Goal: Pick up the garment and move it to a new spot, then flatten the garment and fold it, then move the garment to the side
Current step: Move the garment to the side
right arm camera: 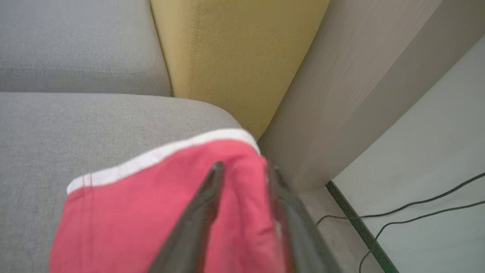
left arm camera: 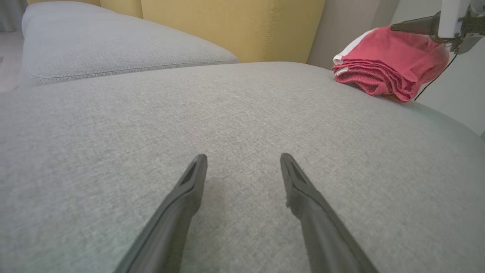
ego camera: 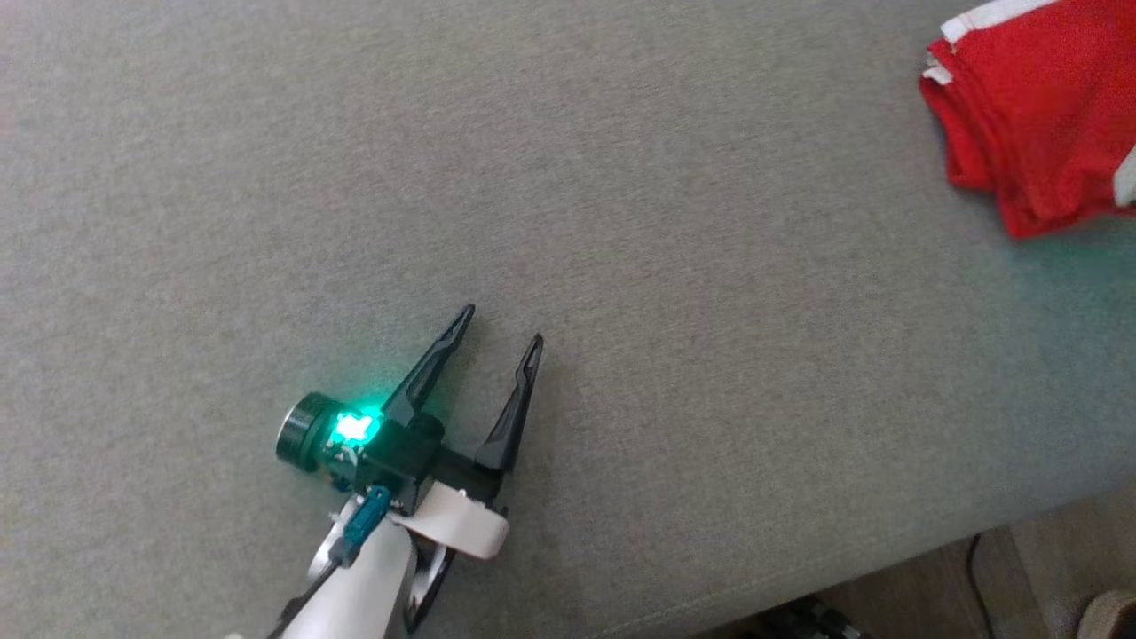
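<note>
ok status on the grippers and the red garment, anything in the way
left gripper open and empty, over the grey cushion. right gripper jaws parted at the red garment. garment folded, lying at the cushion's right end. nothing in the way.

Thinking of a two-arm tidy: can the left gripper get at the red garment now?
Probably yes: only bare cushion lies between the open left gripper and the garment, though the right gripper hangs over it.
</note>
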